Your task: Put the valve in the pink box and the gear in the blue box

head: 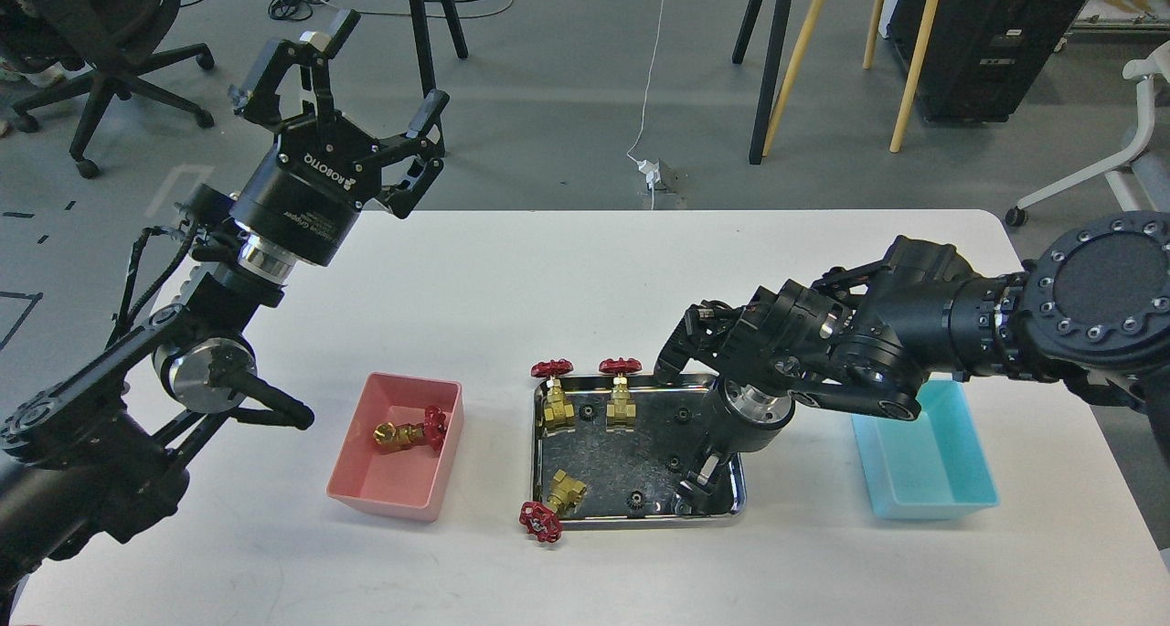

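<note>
One valve (411, 432) lies in the pink box (384, 500) at the front left. Three more valves are at the steel tray (640, 448): two lie at its back left (553, 396) (621, 392), and one lies at its front left corner (554, 505). Several small black gears lie in the tray, one (674, 462) just left of my right gripper and another (633, 498) near the front rim. My right gripper (692, 491) points down into the tray's front right corner; its dark fingers cannot be told apart. My left gripper (358, 70) is open and empty, high above the table's back left. The blue box (932, 503) at the right holds nothing.
The white table (548, 270) carries only the two boxes and the tray. My right forearm (868, 334) hangs over the tray's right side and the blue box's left rim. Behind the table are an office chair (101, 50), stand legs (777, 59) and cables on the floor.
</note>
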Robot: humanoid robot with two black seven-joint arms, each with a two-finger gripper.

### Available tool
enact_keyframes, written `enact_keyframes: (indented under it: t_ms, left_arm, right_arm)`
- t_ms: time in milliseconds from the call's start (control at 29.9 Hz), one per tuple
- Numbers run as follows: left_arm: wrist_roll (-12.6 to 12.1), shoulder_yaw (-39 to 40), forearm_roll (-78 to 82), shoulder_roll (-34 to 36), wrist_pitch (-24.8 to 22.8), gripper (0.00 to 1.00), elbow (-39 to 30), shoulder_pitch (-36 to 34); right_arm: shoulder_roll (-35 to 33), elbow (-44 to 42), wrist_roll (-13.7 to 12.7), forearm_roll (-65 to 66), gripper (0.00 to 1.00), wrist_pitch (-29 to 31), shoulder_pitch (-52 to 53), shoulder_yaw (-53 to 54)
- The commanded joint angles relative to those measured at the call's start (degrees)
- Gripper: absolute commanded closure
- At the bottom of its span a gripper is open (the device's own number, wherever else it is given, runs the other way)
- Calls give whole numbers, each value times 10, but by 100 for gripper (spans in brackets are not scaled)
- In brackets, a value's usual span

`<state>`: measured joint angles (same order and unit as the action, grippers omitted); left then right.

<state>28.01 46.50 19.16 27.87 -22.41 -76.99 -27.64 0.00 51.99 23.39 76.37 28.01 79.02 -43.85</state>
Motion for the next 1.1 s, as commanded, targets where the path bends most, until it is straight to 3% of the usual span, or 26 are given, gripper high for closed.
enact_keyframes:
  t_ms: [0,1071]
  left_arm:
    - [0,0,0,-1,0,6,0,0]
    - [0,0,1,-17,-7,6,9,0]
  right_arm:
    - [0,-7,0,0,62,0,-1,3]
    - [0,-22,0,-1,62,0,-19,27]
